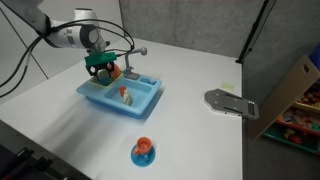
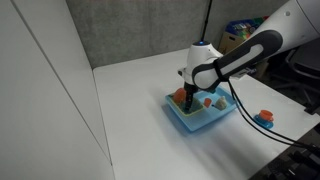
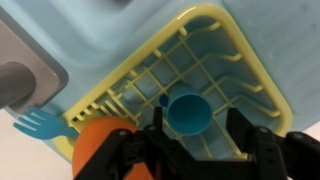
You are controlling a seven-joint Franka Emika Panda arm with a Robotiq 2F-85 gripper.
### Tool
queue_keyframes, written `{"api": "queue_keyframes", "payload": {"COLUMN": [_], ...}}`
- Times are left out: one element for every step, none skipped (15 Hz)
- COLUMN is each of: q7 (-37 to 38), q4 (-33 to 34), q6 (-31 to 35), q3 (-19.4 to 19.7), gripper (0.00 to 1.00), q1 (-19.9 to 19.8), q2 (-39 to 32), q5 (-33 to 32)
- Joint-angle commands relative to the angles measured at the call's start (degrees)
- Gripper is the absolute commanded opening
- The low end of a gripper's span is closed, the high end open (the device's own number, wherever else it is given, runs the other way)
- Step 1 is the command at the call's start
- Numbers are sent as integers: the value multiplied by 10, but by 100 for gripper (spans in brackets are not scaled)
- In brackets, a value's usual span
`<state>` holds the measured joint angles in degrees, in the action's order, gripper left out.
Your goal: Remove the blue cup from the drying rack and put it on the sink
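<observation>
Wrist view puts your gripper point(image 3: 195, 128) right over the rack point(image 3: 215, 60), its two black fingers point(image 3: 243, 150) spread apart with nothing pinched between them. The blue cup point(image 3: 188, 113) stands in the rack between those fingers, mouth up toward the camera. It is a little nearer the finger at its 9 o'clock than the one at its 3 o'clock, and you cannot tell from here whether that nearer finger touches it. The rack is yellow-green and lies inside the light-blue sink point(image 3: 120, 35), with its bars running out from the cup toward 12 and 2 o'clock. At 9 o'clock from the cup a blue fork point(image 3: 40, 124) lies just beside the rack's corner. A round orange piece point(image 3: 100, 148) sits at 8 o'clock, partly behind the gripper's body, and the grey faucet point(image 3: 22, 85) shows at 10 o'clock against the frame's edge. In both exterior views your arm reaches down over one end of the sink, with the gripper low above it. In an exterior view the sink's front wall point(image 1: 112, 106) faces the camera on the white table point(image 1: 200, 60), and a blue-and-orange toy point(image 1: 143, 152) stands at 5 o'clock from it, well apart. In an exterior view that same toy point(image 2: 264, 117) appears at 3 o'clock from the sink.
</observation>
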<state>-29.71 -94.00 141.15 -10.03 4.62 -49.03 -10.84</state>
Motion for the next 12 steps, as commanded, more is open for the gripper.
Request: {"api": "queue_keyframes", "payload": {"q7": [-10, -9, -9, -9, -8, -7, -5, -2, 4, 12, 19, 31], "q4": [28, 31, 34, 37, 40, 43, 45, 41, 39, 32, 26, 18], "q6": [-2, -3, -3, -4, -4, -6, -7, -6, -6, -9, -10, -15], "q3": [-5, -5, -5, -4, -4, -4, -3, -2, 0, 2, 4, 7], "gripper": [63, 52, 47, 36, 29, 19, 17, 17, 17, 17, 17, 17], "q1": [-5, -4, -4, -4, -4, -3, -3, -3, -1, 2, 3, 7], "q2": [-18, -21, -23, -26, -28, -29, -29, -25, -22, -14, -8, 3], "q5": [-4, -4, -4, -4, -4, -4, -4, -4, -4, -3, -3, -3]}}
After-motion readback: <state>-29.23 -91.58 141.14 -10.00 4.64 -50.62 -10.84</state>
